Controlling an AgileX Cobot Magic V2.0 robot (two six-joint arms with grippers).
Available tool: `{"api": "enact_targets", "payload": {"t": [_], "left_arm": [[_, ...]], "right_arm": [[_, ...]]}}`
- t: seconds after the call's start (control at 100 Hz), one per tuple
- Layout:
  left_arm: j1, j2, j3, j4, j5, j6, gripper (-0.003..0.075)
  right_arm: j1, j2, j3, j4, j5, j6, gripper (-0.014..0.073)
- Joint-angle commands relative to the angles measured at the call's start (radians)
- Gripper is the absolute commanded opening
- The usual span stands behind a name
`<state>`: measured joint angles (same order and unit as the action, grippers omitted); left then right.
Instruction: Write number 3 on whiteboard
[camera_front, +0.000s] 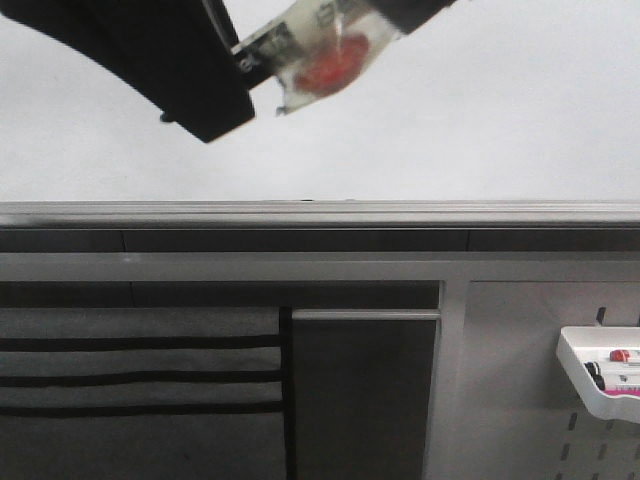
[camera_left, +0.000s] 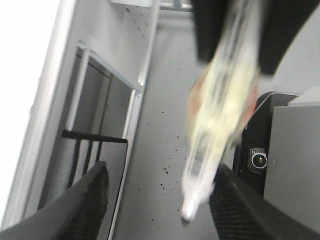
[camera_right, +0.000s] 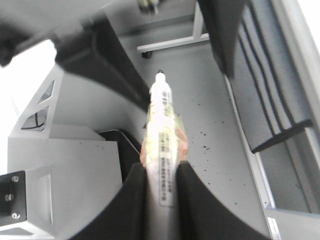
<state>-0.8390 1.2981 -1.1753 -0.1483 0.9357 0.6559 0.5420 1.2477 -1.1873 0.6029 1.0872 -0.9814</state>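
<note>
Front view, whiteboard (camera_front: 480, 130): fills the upper half, plain white, no stroke of the number 3 visible on the part shown.
Front view, rail (camera_front: 320, 212): grey metal, runs along the board's lower edge.
Front view, marker (camera_front: 310, 50): pale barrel wrapped in clear tape with a red patch, tilted, in front of the board near the top edge; contact with the board cannot be told.
Front view, left gripper (camera_front: 190, 70): dark body at upper left, just beside the marker's lower end.
Front view, tray (camera_front: 580, 375): white, hung on the grey pegboard (camera_front: 520, 400) at lower right, holding small markers.
Left wrist view, left gripper (camera_left: 157, 200): fingers (camera_left: 90, 200) spread wide, the blurred marker (camera_left: 220, 110) passing between them, probably not touching either.
Right wrist view, right gripper (camera_right: 160, 200): fingers (camera_right: 127, 205) closed narrow on the marker (camera_right: 162, 145), tip pointing away toward the speckled grey floor (camera_right: 210, 115).
</note>
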Motion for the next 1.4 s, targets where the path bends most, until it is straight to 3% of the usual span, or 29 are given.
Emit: {"api": "enact_targets", "payload": {"t": [0.0,0.15,0.35,0.53,0.66,0.76,0.9,1.13,1.27,1.39], "left_arm": [[0.041,-0.066,-0.036,-0.005,-0.038,-0.053,0.041],[0.148,-0.148,-0.036,-0.005,-0.019,-0.141,0.041],[0.295,-0.27,0.015,-0.022,0.014,-0.264,0.041],[0.416,-0.403,0.162,-0.024,-0.07,-0.37,0.041],[0.455,-0.461,0.237,-0.025,-0.167,-0.377,0.041],[0.458,-0.473,0.254,-0.025,-0.187,-0.377,0.041],[0.458,-0.47,0.256,-0.025,-0.187,-0.377,0.041],[0.458,-0.446,0.257,-0.025,-0.185,-0.377,0.041],[0.458,-0.436,0.257,-0.025,-0.187,-0.377,0.041],[0.458,-0.433,0.257,-0.025,-0.182,-0.377,0.041]], "right_arm": [[-0.037,-0.064,-0.031,0.027,-0.003,0.028,-0.0056],[-0.113,-0.155,-0.031,-0.07,0.001,0.169,-0.0056],[-0.219,-0.289,0.004,-0.145,-0.036,0.472,-0.0056],[-0.274,-0.417,0.151,-0.148,-0.208,0.493,-0.0056],[-0.274,-0.45,0.223,-0.148,-0.187,0.493,-0.0056],[-0.274,-0.449,0.257,-0.111,-0.252,0.493,-0.0056],[-0.274,-0.366,0.22,-0.09,-0.248,0.495,-0.0056],[-0.268,-0.088,0.004,-0.09,-0.171,0.497,-0.0056],[-0.19,0.038,-0.109,-0.103,-0.175,0.497,-0.0056],[-0.087,0.107,-0.169,-0.224,-0.269,0.523,-0.0056]]}}
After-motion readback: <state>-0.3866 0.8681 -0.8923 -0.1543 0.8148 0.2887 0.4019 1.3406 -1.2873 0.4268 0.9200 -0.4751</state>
